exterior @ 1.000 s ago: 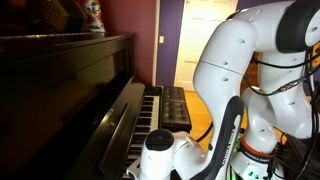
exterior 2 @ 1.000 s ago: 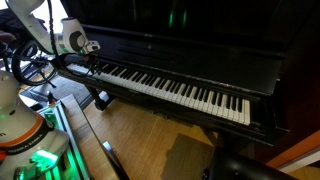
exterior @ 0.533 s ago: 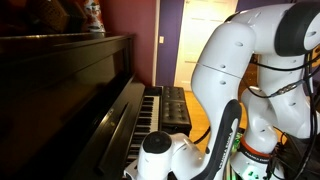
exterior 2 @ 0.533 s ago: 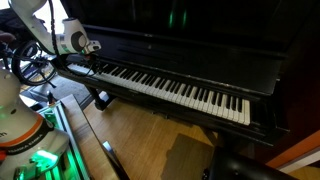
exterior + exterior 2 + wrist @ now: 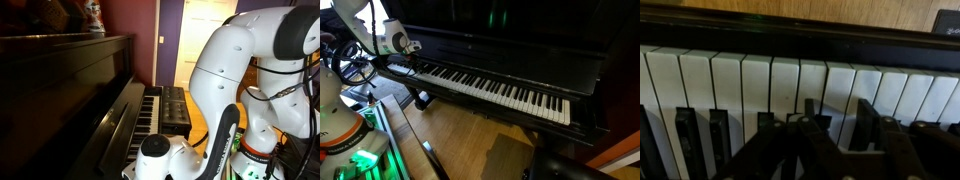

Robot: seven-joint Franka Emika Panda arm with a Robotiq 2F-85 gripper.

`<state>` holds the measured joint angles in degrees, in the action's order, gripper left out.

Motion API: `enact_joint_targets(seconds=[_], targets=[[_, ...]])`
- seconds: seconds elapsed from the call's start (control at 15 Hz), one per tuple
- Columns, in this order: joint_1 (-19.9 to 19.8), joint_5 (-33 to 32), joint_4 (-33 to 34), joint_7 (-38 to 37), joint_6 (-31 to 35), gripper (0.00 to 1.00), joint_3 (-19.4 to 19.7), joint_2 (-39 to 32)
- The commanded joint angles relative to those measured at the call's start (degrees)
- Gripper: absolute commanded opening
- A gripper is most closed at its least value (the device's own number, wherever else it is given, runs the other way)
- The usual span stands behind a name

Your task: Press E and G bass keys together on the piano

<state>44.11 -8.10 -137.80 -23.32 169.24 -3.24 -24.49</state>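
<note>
The piano [image 5: 520,50] is a large upright of glossy dark wood, seen in both exterior views [image 5: 70,90]. Its row of white and black keys [image 5: 490,88] runs along the front. My gripper [image 5: 410,62] is at the far left end of the keyboard, right over the keys. In the wrist view the gripper [image 5: 835,115] is open. Its two dark fingers stand apart, pointing down at the white keys [image 5: 760,80], about two keys apart. I cannot tell whether the tips touch the keys. In the exterior view along the keyboard my white wrist [image 5: 160,155] hides the fingers.
A small black padded bench [image 5: 175,105] stands in front of the piano. The floor [image 5: 460,130] is light wood. My robot base [image 5: 340,125] stands beside the piano's left end. A bright doorway [image 5: 205,40] lies beyond the piano. Ornaments [image 5: 92,15] sit on the piano top.
My wrist has sunk slightly toward the keys; otherwise nothing has visibly changed.
</note>
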Motion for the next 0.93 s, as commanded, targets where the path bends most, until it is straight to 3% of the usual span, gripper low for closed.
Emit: enact_joint_targets(seconds=[0.0, 0.2, 0.87], targets=[[2.77, 0.48, 0.44, -2.09, 1.28, 0.52, 2.46, -1.32], [2.01, 1.76, 0.77, -1.26, 1.44, 0.60, 1.26, -2.23], [-1.12, 5.98, 2.16, 0.98, 1.25, 0.52, -1.69, -5.40]])
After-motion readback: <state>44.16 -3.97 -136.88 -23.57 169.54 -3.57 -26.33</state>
